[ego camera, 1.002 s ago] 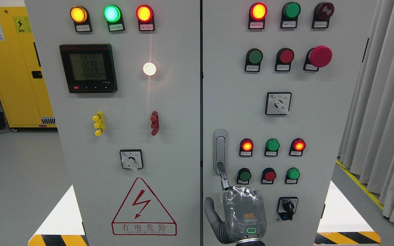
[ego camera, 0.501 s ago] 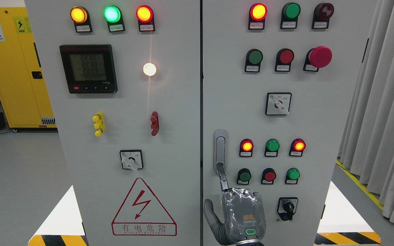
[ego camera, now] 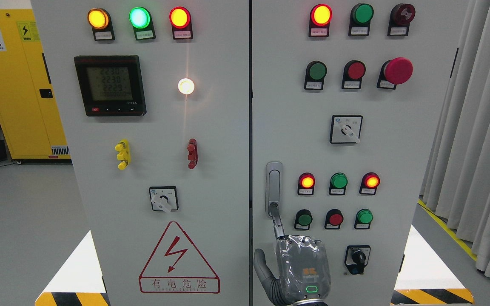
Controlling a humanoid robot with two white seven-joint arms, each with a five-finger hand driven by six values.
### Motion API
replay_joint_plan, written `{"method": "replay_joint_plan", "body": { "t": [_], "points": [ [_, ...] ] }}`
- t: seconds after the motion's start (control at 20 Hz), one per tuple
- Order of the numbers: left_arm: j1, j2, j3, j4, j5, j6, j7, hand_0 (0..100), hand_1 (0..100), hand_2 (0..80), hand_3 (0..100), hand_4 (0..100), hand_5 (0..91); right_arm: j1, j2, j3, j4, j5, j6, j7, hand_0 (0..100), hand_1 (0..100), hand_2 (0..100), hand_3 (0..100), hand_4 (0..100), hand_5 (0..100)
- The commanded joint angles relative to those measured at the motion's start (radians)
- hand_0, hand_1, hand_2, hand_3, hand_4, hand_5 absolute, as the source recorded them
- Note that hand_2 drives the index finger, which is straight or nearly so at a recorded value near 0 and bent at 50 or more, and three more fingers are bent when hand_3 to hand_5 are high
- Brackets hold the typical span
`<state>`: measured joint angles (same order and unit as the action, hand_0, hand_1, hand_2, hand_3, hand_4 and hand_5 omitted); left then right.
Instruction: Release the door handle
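Observation:
The silver door handle (ego camera: 274, 187) stands upright in its recess on the left edge of the right cabinet door (ego camera: 398, 161). My right hand (ego camera: 277, 231) rises from the bottom edge just below it, its back wrapped in clear plastic. One finger (ego camera: 277, 221) is stretched straight up, and its tip touches the handle's lower end. The thumb (ego camera: 262, 263) is spread out to the left. Nothing is grasped. No left arm shows in the picture.
The door carries lit red lamps (ego camera: 307, 181), green and red push buttons (ego camera: 335, 219), a rotary switch (ego camera: 357, 257) right of my hand, and a red mushroom button (ego camera: 398, 70). The left door (ego camera: 211, 191) holds a meter (ego camera: 109, 85). Grey curtains (ego camera: 474, 148) hang at right.
My right hand has sunk a few pixels lower. Its raised finger stays on the handle's lower end. The handle itself has not moved.

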<state>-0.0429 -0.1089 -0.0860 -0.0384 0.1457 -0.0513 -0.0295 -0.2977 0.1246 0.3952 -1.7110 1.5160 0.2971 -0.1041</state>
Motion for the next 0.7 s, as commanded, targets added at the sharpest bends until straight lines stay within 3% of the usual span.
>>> {"method": "replay_joint_plan", "body": {
  "t": [0.0,0.65],
  "points": [
    [0.000,0.000,0.000,0.000,0.000,0.001,0.000,12,56,0.0,0,0,0.0,0.000,0.000,0.001,0.005,0.000,0.000,0.021,58,39,1,100,100,100],
    [0.000,0.000,0.000,0.000,0.000,0.001,0.000,12,56,0.0,0,0,0.0,0.009,0.000,-0.004,0.007,0.000,0.000,0.023,58,39,1,100,100,100]
  ]
}}
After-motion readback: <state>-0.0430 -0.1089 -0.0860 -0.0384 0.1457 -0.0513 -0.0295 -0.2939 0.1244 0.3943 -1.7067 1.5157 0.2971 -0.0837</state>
